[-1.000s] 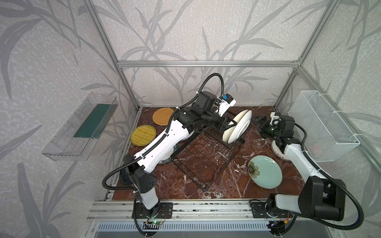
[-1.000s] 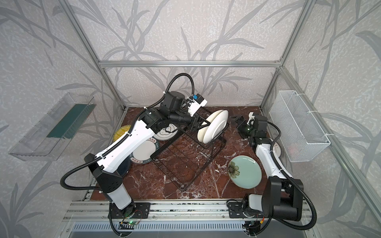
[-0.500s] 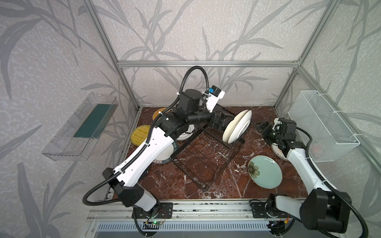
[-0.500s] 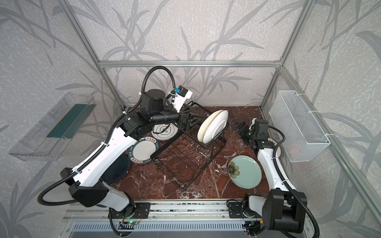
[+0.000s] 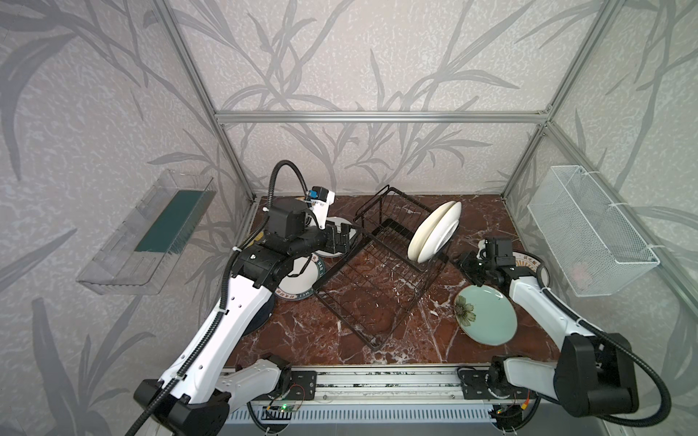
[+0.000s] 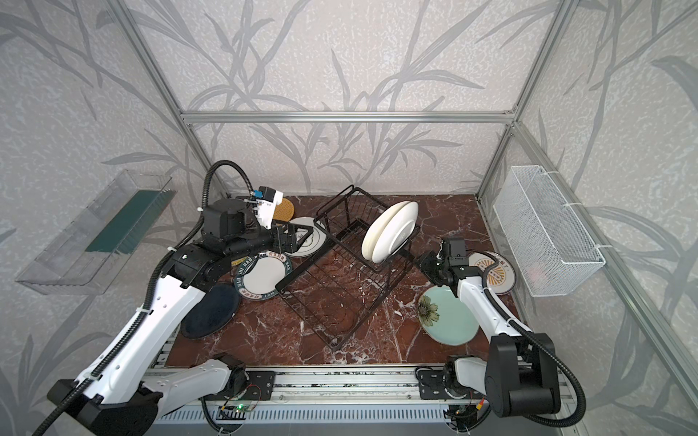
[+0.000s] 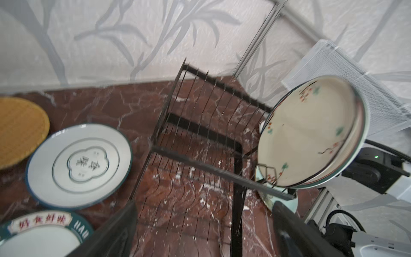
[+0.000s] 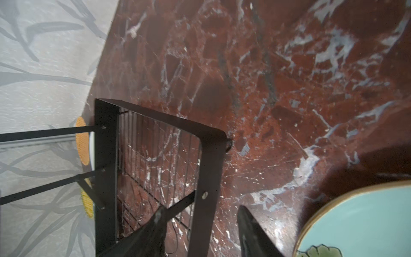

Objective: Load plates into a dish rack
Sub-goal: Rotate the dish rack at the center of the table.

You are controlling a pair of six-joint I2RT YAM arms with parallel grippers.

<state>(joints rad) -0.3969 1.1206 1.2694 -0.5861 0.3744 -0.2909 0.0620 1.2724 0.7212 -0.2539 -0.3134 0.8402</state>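
My left gripper (image 7: 204,209) was wide apart, empty; beside it, teal-rimmed plate (image 7: 44,240) read "HA…" plus red Chinese characters. My right gripper (image 8: 200,213): half apart.

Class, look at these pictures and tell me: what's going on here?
Plates are being loaded into a black dish rack. Two pale plates stand on edge in it. The left gripper and the right gripper are open and empty, one at each side of the rack. Other plates, including a teal plate, lie flat on the table.
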